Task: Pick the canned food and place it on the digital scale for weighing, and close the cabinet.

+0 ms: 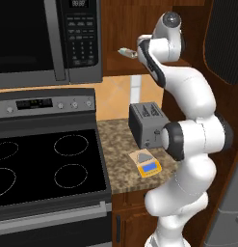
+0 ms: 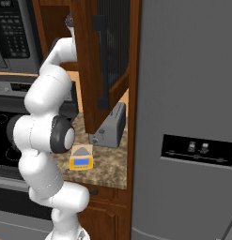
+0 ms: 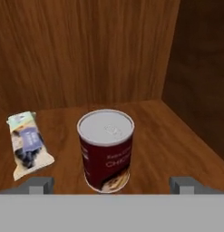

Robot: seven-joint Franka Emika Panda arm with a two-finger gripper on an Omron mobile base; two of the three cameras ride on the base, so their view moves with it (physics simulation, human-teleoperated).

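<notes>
The canned food [image 3: 106, 149], a dark red can with a silvery lid, stands upright on the wooden shelf of the cabinet [image 3: 86, 50]. My gripper [image 3: 113, 186] is open, its fingertips [image 3: 41, 185] spread wide on either side of the can's base and holding nothing. The arm reaches up into the open cabinet [image 1: 121, 29], whose door [image 2: 108, 61] stands swung out. On the granite counter below lies the digital scale [image 1: 145, 163] [image 2: 81, 158], orange-yellow with a blue display and nothing on its plate.
A pale wrapped item [image 3: 26, 145] [image 1: 126, 52] lies on the shelf left of the can. A grey toaster [image 1: 147, 124] [image 2: 110, 126] stands behind the scale. Microwave [image 1: 43, 38] and stove [image 1: 43, 164] sit left, fridge [image 2: 192, 117] right.
</notes>
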